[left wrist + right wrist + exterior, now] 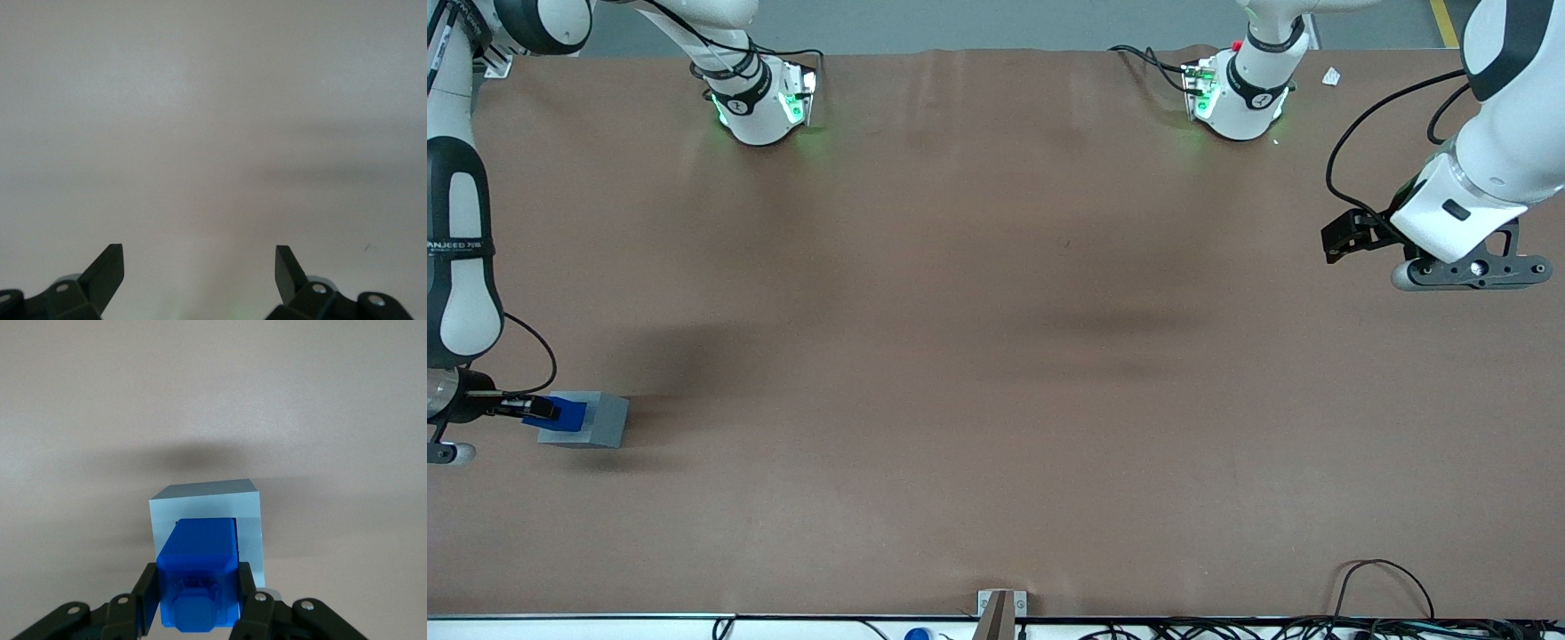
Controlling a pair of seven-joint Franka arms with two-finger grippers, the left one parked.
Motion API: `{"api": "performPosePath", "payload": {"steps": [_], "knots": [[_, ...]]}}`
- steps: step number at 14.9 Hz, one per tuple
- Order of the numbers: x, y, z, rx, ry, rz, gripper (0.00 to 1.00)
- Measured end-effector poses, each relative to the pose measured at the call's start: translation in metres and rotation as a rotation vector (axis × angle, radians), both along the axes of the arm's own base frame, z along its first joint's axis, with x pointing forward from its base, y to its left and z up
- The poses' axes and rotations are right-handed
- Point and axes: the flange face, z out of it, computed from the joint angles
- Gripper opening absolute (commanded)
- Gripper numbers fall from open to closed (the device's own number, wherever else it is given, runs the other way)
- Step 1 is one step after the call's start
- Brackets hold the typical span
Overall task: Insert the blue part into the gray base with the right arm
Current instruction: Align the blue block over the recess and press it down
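While its jaws clamp the blue part [198,568], the gripper [198,600] hovers over the gray base [205,503] — part tip in socket.

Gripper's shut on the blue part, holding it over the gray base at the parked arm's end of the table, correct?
Not quite: the gripper is shut on the blue part over the gray base, but at the working arm's end of the table, as the front view shows.

Colours I am seeing at the working arm's end of the table

I am looking at a bright blue part [199,577] showing vivid against the pale, light gray base [207,503]; the gripper [199,603], clamping the blue block, is showing plain black, the right arm [458,240] is showing white with black panels and small white lettering, and the table [996,356] is reading as flat, unpatterned brown.
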Motion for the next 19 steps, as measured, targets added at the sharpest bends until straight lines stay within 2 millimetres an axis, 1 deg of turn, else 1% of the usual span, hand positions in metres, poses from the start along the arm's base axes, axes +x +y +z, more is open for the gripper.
{"api": "performPosePath", "payload": {"steps": [9,12,16,19], "knots": [[-0.001,0.0,-0.001,0.003,0.013,0.001,0.0],[-0.005,0.003,-0.013,0.017,0.055,0.003,0.0],[-0.005,0.003,-0.014,0.019,0.06,0.005,0.01],[-0.005,0.003,-0.014,0.019,0.06,0.005,0.18]]}}
